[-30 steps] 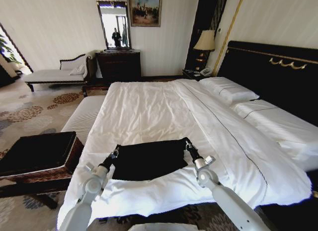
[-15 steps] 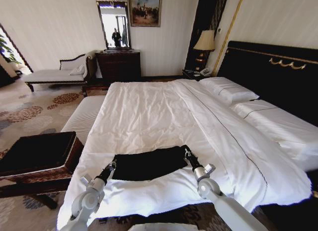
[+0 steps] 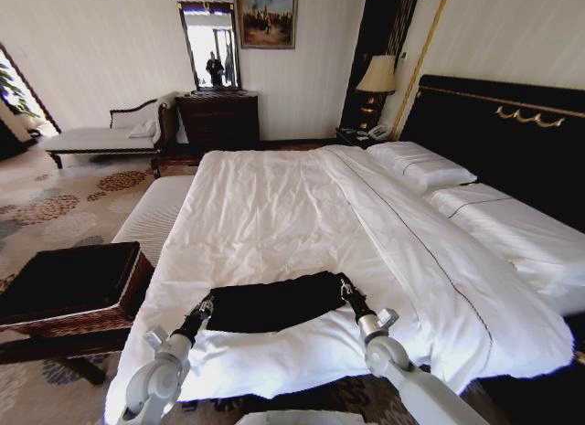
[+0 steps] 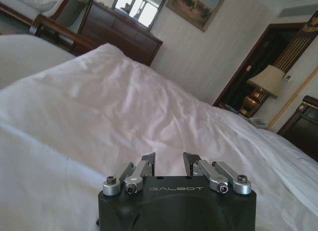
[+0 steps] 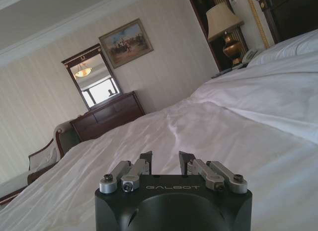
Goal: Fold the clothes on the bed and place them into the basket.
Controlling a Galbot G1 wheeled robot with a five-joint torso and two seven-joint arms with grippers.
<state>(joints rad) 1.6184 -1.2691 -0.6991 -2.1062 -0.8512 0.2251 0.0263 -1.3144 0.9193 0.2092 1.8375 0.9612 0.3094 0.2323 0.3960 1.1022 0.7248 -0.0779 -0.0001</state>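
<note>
Both arms have drawn back toward the bed's (image 3: 302, 206) near edge. The left gripper (image 3: 205, 307) and right gripper (image 3: 345, 286), fingers apart, flank the shirt (image 3: 274, 302), now a narrower band; 1 fold appears done.

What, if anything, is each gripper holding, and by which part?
Nothing is held: the left gripper and right gripper are open over the bed, one at each end of the folded black shirt.

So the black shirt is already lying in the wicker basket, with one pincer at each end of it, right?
Not quite. The head view shows the black shirt lying on the bed, near its foot edge, not in the basket beside the bed. The rest holds: the left pincer is at one end and the right pincer at the other.
</note>
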